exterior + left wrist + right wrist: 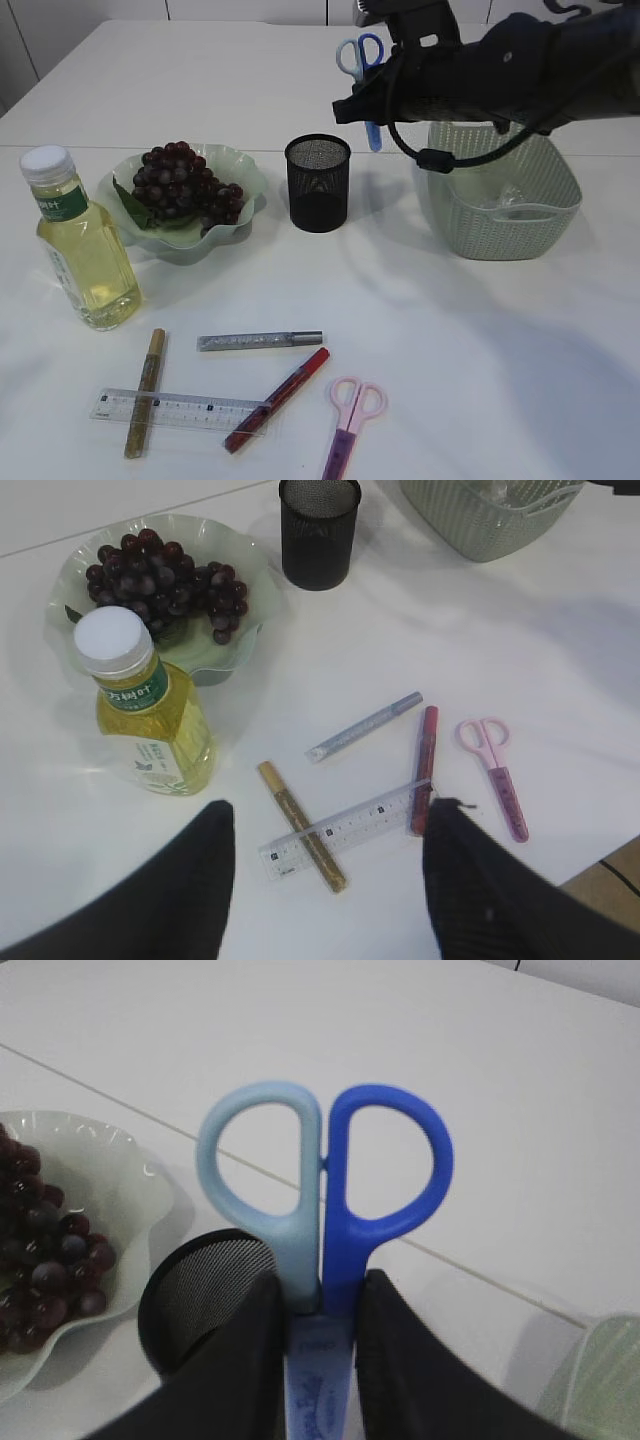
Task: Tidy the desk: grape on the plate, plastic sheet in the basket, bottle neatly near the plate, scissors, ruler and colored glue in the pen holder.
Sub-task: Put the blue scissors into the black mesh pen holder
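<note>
Blue scissors [322, 1210] hang handles-up above the black mesh pen holder [318, 182], pinched by the right gripper [320, 1310] just below the loops. Grapes [182, 182] sit on the plate [240, 165]. The left gripper [325, 850] hovers spread wide over the ruler [345, 828], holding nothing.

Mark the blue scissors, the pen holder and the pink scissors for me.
blue scissors [385, 1165]: right wrist view, on the dark blue handle loop.
pen holder [318, 190]: exterior view, on the black mesh wall.
pink scissors [495, 760]: left wrist view, just below the handle loops.
</note>
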